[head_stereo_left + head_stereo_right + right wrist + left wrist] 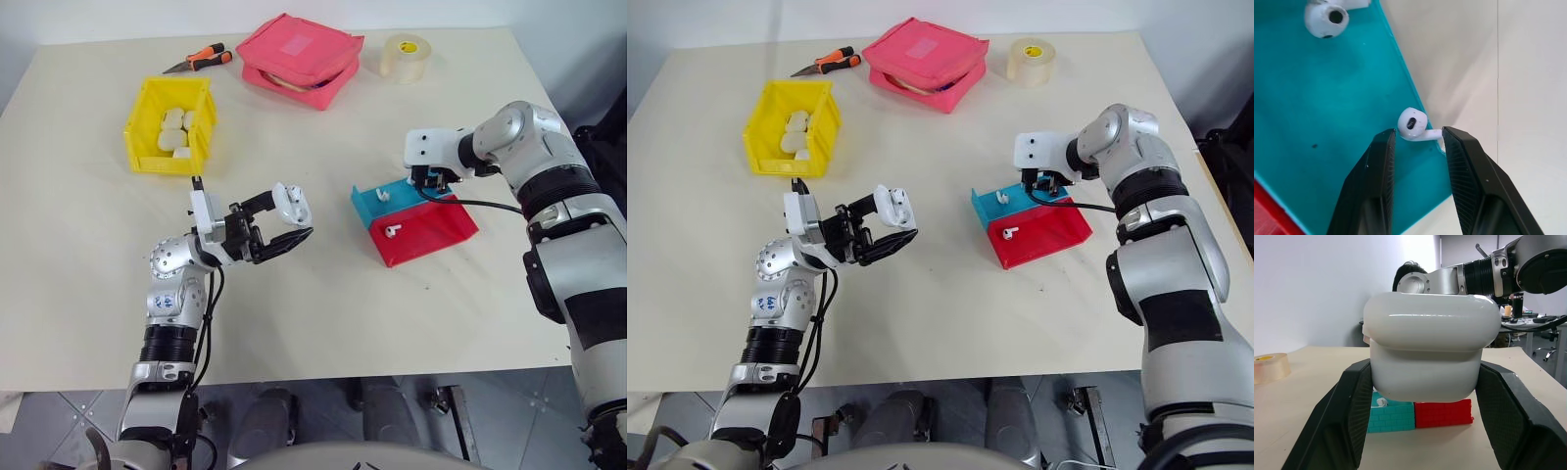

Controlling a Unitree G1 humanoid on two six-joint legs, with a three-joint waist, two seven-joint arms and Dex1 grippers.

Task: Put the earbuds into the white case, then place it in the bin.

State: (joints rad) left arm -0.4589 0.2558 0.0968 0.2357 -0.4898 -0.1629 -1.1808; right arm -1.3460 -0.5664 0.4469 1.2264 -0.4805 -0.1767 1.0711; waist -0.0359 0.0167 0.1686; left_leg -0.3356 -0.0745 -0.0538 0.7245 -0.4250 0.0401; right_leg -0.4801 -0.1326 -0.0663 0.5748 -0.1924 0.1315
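Note:
My left gripper (pixel 285 221) is shut on the white case (pixel 292 204), held above the table left of centre with its lid flipped up. The case fills the space between the black fingers (pixel 1352 406) in the left wrist view. My right gripper (pixel 429 184) hangs over the far edge of the blue tray (pixel 369 208), its tips open around one earbud (pixel 1413 123). A second earbud (pixel 383 195) lies in the blue tray. A third (pixel 392 230) lies in the red tray (pixel 431 235). The yellow bin (pixel 140 110) stands at the back left.
Several white cases lie inside the bin. A pink zip pouch (pixel 299 57), a roll of tape (pixel 409 57) and orange-handled pliers (pixel 199 61) sit along the table's far edge. A person's head (pixel 1410 269) shows behind my right arm.

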